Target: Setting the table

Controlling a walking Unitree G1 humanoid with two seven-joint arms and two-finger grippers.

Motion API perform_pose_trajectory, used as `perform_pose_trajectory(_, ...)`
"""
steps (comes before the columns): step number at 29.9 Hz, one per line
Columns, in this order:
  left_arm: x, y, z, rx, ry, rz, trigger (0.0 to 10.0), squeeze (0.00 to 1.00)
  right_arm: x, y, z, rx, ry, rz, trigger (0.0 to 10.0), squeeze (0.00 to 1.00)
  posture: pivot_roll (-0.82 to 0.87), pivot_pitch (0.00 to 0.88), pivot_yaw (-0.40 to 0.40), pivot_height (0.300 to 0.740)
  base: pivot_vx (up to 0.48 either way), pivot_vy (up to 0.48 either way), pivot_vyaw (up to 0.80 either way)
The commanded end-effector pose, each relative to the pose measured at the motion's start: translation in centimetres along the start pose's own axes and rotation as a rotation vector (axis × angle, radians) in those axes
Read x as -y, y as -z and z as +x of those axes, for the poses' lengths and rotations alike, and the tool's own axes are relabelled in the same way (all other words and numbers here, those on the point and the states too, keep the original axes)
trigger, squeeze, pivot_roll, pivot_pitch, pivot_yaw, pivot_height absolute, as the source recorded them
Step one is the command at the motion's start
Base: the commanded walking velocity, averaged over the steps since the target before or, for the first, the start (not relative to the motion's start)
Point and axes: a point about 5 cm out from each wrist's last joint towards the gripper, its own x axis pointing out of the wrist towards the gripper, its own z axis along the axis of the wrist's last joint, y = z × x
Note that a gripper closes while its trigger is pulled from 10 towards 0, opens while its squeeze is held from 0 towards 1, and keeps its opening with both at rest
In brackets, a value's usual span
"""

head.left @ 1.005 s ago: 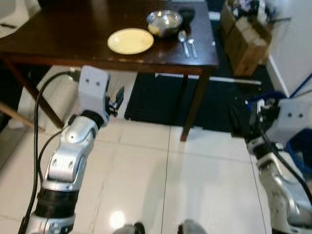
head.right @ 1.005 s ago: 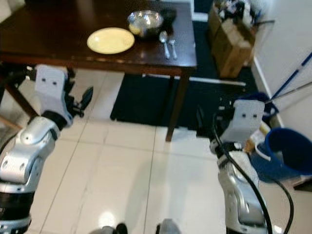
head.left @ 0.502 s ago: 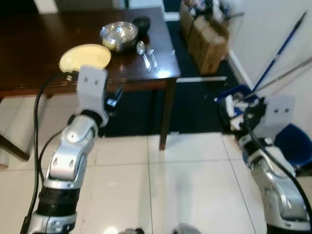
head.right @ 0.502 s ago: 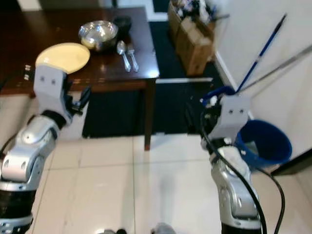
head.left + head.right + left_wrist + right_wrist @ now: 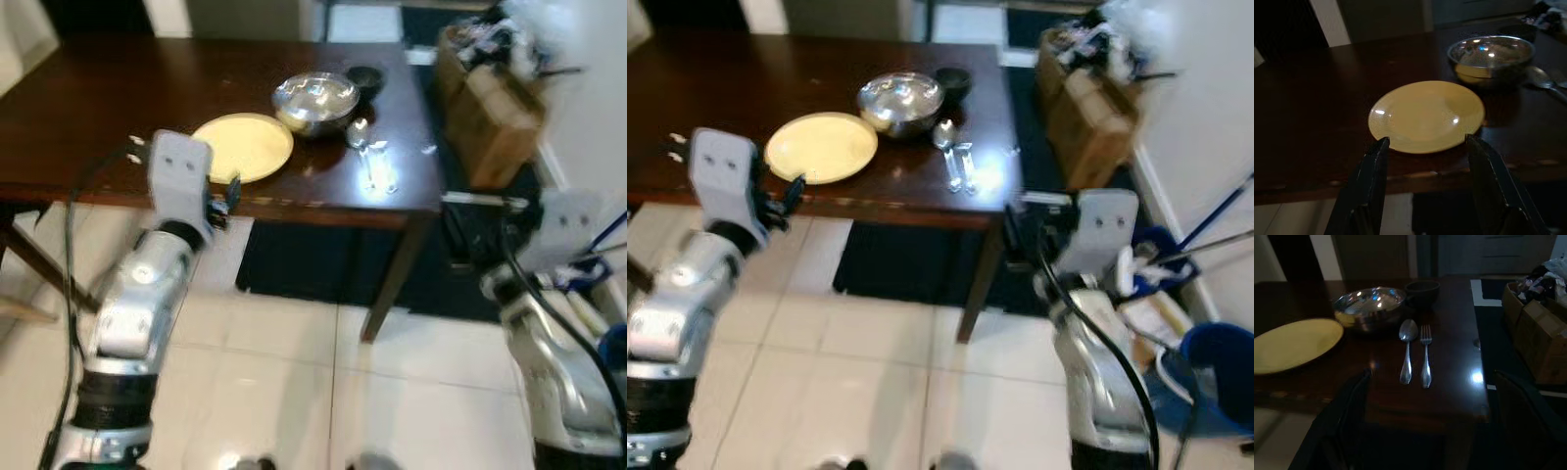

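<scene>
On a dark wooden table [image 5: 98,108], a yellow plate [image 5: 1426,116] lies just ahead of the left gripper [image 5: 1425,147], whose jaws gape empty, while a spoon [image 5: 1407,348] and fork [image 5: 1425,355] beside a steel bowl [image 5: 1371,307] lie ahead of the right gripper [image 5: 1430,382], jaws spread wide, holding nothing.

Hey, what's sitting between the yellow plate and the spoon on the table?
The steel bowl sits between them, set a little farther back: the yellow plate lies to its left, the spoon to its right. Nearer the table's front edge that stretch is bare wood, as the right wrist view shows.
</scene>
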Motion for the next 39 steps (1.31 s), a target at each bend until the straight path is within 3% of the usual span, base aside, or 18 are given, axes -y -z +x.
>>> perform_pose_trajectory(1, 0.7, 0.2, 0.0, -0.002, 0.035, 0.010, 10.0, 0.00, 0.6, 0.3, -0.3, -0.013, 0.031, 0.007, 10.0, 0.00, -0.17, 0.054, 0.099, 0.740, 0.420, 0.000, 0.00)
perform_pose_trajectory(6, 1.5, 0.0, 0.1, 0.013, 0.097, 0.016, 10.0, 0.00, 0.7, 0.4, -0.3, -0.014, 0.038, 0.012, 10.0, 0.00, -0.18, 0.049, 0.102, 0.740, 0.353, -0.320, 0.00)
perform_pose_trajectory(21, 1.8, 0.1, 0.2, 0.000, 0.125, 0.004, 10.0, 0.00, 1.0, 0.5, -0.3, -0.017, 0.056, 0.024, 10.0, 0.00, -0.18, 0.049, 0.104, 0.740, 0.347, -0.316, 0.00)
perform_pose_trajectory(39, 1.0, 0.3, 0.5, -0.035, 0.087, -0.035, 10.0, 0.00, 1.2, 0.6, -0.4, -0.021, 0.059, 0.027, 10.0, 0.00, -0.18, 0.052, 0.104, 0.740, 0.015, 0.000, 0.00)
